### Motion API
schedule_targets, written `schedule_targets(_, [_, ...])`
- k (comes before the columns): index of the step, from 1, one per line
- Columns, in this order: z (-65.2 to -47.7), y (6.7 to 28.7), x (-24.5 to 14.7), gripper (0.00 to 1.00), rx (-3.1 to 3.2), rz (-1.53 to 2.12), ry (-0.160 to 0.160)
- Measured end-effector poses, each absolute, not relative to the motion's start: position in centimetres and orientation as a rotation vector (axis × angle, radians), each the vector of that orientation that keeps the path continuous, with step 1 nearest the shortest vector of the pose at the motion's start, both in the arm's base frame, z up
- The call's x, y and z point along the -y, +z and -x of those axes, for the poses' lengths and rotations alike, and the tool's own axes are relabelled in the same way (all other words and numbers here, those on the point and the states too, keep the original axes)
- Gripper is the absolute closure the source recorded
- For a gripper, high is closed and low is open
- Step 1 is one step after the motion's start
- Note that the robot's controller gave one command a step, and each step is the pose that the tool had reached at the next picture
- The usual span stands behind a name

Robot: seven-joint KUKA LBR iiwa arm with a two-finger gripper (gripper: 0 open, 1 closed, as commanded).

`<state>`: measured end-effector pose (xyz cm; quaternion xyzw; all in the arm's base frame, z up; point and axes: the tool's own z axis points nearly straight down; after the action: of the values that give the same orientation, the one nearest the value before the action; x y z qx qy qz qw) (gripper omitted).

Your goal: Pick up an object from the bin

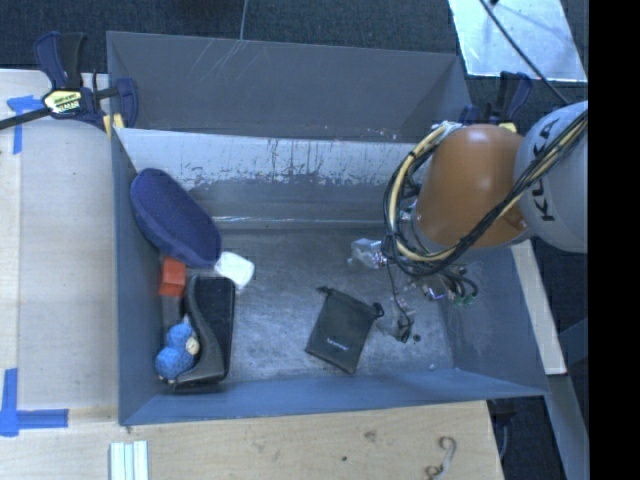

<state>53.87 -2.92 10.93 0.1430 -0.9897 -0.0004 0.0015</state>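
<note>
Landmark: rectangular open-topped grey metal bin (pixel 290 98).
Beyond its far wall: dark textured floor (pixel 330 3).
Beyond its far right corner: flat white sheet (pixel 520 28), brightly lit.
Left of and in front of it: pale wooden surface (pixel 60 268).

Grey bin (pixel 300 183). 10 o'clock: navy case (pixel 172 216). 9: orange-red block (pixel 173 278), white piece (pixel 235 268). 8: blue ball (pixel 178 353). Centre: black pouch (pixel 343 330).

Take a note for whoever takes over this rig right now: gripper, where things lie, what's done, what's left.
Gripper: low at the right of the bin, just right of the black pouch on the floor.
Left side: blue case, orange block, white piece, black tray with blue balls.
Done: nothing seen lifted.
Left: grasp one thing, likely the pouch, and lift it out.
</note>
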Motion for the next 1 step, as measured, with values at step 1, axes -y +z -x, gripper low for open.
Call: schedule_targets(1, [-51.46, 6.86, 1.89, 0.00, 3.090, -0.569, 0.000])
